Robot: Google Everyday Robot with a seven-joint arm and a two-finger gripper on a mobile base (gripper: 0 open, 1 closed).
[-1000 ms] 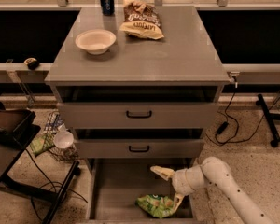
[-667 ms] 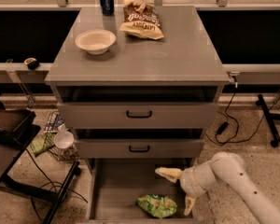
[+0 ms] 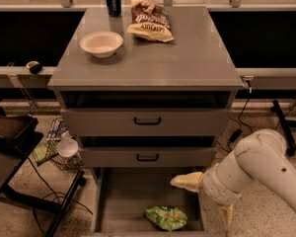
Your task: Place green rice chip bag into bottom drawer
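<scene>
The bottom drawer stands pulled out, and the green rice chip bag lies on its floor near the front right. The gripper hangs at the drawer's right wall with its fingers apart and empty, up and to the right of the bag. The picture's lower edge cuts off the drawer's front. Bare floor shows left of the bag. On the bench sit a bowl, a can and a brown chip bag.

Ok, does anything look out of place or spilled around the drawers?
Nothing stands out. The green rice chip bag lies inside the open bottom drawer, and the gripper hangs open up and to the right of it, not touching. The bowl on top is upright.
</scene>
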